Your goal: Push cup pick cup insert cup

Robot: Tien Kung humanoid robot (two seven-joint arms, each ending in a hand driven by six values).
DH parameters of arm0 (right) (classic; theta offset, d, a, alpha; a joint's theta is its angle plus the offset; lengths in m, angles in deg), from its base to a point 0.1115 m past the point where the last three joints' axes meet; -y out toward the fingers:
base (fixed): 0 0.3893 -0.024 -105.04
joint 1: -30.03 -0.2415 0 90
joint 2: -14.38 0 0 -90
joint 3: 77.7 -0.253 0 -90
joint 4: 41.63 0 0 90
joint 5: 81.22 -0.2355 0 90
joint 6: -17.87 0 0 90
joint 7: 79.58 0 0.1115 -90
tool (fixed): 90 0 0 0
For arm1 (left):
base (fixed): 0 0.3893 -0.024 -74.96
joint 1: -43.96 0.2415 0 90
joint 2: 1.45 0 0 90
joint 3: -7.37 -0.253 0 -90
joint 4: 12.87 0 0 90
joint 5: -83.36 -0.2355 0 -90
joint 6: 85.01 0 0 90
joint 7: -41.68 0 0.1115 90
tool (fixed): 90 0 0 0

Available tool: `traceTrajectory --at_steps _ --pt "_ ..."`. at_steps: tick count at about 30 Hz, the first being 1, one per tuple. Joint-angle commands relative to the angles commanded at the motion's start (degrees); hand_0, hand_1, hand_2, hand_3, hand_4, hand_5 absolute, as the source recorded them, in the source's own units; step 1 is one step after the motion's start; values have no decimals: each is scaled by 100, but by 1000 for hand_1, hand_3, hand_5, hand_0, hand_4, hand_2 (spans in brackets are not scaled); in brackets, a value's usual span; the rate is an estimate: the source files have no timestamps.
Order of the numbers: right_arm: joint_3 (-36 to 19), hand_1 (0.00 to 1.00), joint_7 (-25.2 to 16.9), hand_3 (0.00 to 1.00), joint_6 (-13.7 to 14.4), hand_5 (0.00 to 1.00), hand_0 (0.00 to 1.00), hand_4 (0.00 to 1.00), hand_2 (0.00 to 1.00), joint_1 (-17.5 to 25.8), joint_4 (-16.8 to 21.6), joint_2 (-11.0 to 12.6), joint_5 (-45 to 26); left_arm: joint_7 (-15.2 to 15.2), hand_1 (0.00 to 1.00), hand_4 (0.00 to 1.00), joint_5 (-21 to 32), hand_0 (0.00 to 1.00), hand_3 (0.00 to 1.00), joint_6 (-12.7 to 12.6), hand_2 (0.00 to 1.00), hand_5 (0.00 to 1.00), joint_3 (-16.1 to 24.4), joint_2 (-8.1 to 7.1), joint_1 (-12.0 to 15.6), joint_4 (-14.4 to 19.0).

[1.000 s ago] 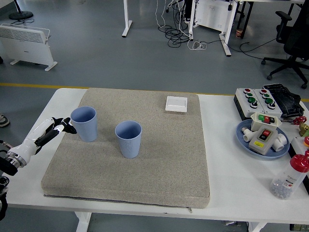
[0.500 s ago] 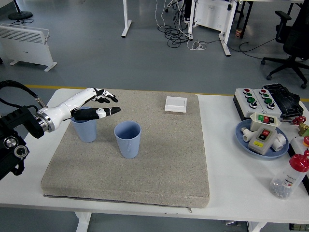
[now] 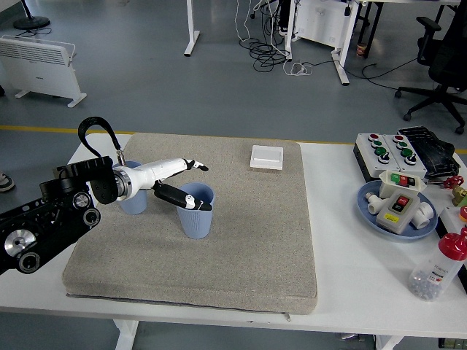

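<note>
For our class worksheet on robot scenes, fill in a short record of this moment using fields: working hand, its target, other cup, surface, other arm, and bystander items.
working hand: left hand, thumb across the front of the cup's rim, other fingers stretched above the rim
target: right blue cup, upright on the mat
other cup: left blue cup, upright, mostly hidden behind the left wrist
surface: grey mat on the white table
other arm: right arm not in view
bystander items: white square box, blue plate of switches, button box
</note>
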Motion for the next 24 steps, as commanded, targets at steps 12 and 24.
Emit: traceTrajectory --at_steps 12,24 --pt "9 648 17 579 -2 473 725 126 652 11 0 10 43 -79 930 914 -202 888 975 -13 998 260 -575 302 -301 -388" --pt "-14 650 20 580 3 473 725 127 651 7 0 15 68 -299 652 626 -454 475 622 -70 769 2 -645 350 -308 -600"
